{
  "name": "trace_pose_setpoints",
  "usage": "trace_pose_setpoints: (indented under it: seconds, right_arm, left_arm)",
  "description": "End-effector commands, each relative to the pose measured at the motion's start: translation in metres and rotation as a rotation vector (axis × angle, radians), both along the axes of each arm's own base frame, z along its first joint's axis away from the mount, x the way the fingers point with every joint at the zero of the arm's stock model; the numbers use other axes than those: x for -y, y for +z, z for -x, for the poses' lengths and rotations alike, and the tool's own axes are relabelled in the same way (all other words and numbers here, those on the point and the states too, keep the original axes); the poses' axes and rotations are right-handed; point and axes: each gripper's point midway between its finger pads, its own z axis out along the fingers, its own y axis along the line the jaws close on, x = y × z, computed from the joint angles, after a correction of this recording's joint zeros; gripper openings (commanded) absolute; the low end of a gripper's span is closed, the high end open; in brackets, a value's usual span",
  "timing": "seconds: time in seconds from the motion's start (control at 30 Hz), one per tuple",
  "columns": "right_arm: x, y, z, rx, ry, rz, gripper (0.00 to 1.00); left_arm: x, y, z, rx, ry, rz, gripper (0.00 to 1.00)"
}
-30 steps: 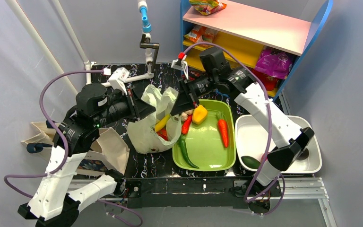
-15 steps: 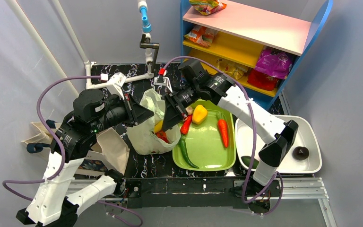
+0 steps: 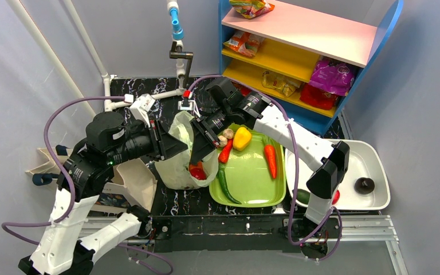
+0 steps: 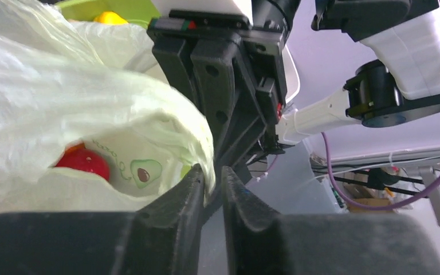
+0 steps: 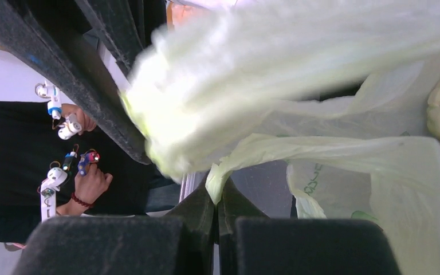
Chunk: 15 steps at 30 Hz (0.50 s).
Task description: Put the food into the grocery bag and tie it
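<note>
Black marbled table (image 3: pixel 177 197) carries the grocery bag (image 3: pixel 175 169), upright just left of the green tray (image 3: pixel 252 186) holding unpacked food (image 3: pixel 241 137). Above the bag, the right gripper (image 5: pixel 217 197) is pressed together on a handle strip. The left gripper (image 4: pixel 212 172) shows a narrow slit with bag film in it, and whether it grips cannot be told. The step in hand appears to be tying, so the next move calls for opening the left gripper and drawing it back from the bag while the right one keeps its hold.

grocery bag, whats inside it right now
Inside the grocery bag red food, an orange piece beside it and a pale green vegetable show through the open mouth; the bunched plastic hides anything deeper.
</note>
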Motion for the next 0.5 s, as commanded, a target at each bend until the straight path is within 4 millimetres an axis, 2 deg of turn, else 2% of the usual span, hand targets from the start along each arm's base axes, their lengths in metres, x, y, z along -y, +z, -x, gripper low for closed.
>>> trace_pose_setpoints:
  seconds: [0.0,0.1,0.2,0.33,0.47]
  right_arm:
    - [-0.003,0.021,0.004,0.025,0.032,-0.077,0.01]
    - [-0.004,0.020,0.005,0.026,0.034,-0.076,0.01]
    - [-0.005,0.020,0.006,0.031,0.031,-0.071,0.01]
    - [-0.006,0.018,0.006,0.028,0.033,-0.066,0.01]
    - [-0.005,0.017,0.008,0.026,0.036,-0.062,0.01]
  left_arm:
    - [-0.005,0.001,0.020,0.000,-0.058,-0.019,0.27]
    - [-0.019,-0.005,0.021,0.010,-0.018,-0.093,0.56]
    - [-0.039,-0.004,0.020,0.072,0.059,-0.153,0.71]
    - [-0.051,-0.007,0.017,0.106,0.081,-0.231,0.75]
    - [-0.055,-0.017,0.016,0.120,0.047,-0.301,0.67]
